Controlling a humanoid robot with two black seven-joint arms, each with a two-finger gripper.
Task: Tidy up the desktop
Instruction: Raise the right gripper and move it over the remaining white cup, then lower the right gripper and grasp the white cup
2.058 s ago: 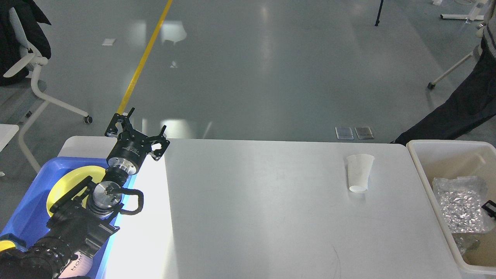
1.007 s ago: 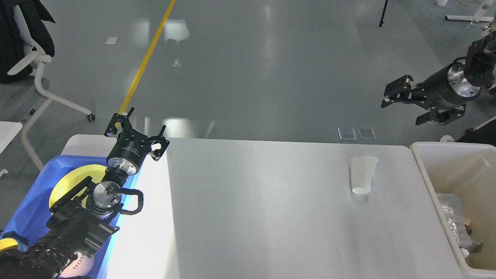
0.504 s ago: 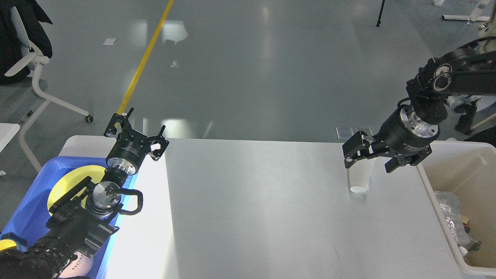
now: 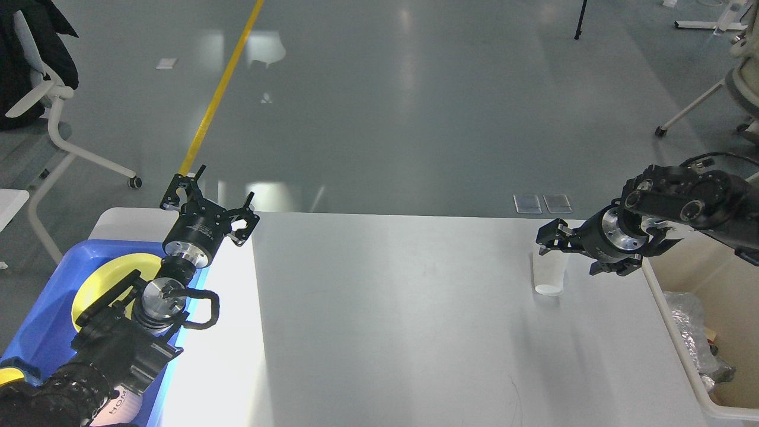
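right gripper [image 4: 563, 255] moves, spread wide, above the white cup [image 4: 549, 274] near the desktop's [image 4: 385, 308] far right edge (left gripper [image 4: 209, 201] gaping open, empty, at the far left corner).

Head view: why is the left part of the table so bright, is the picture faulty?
Head view: strong light washes out a strip of the desktop beside the blue tray; soft reflections gleam on the floor; the paper cup and right gripper stay sharp.
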